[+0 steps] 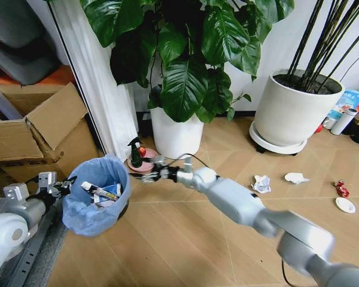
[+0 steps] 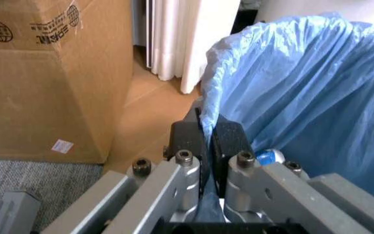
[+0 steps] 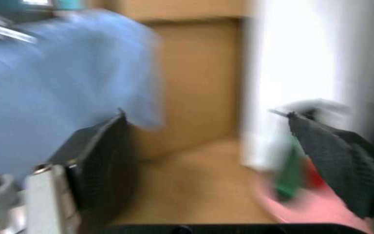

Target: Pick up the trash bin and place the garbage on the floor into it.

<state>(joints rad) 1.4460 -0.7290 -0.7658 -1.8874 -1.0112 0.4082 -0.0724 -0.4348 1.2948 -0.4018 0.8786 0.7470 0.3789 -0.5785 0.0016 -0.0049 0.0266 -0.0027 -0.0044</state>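
Note:
The trash bin [image 1: 99, 194], lined with a crinkled light-blue bag, hangs tilted at the lower left. My left gripper [image 1: 63, 186] is shut on its rim; the left wrist view shows the fingers [image 2: 188, 138] pinching the bag edge of the bin [image 2: 304, 87]. A flattened tube box [image 1: 100, 191] lies inside. My right gripper [image 1: 147, 174] is open and empty just beside the bin's far rim, with the bin's blue bag [image 3: 50, 92] close to one finger [image 3: 102, 161]. Garbage lies on the floor to the right: a crumpled paper wad [image 1: 261, 183], another white wad [image 1: 296, 177], a red wrapper [image 1: 341, 189] and a white lid [image 1: 345, 205].
Cardboard boxes [image 1: 36, 131] stand on the left by a white curtain [image 1: 102, 89]. A green spray bottle on a pink dish [image 1: 136, 156] sits before a white plant pot [image 1: 176, 134]. A larger pot [image 1: 290, 113] stands at the right, with bottles and a mug [image 1: 353, 122] beyond it.

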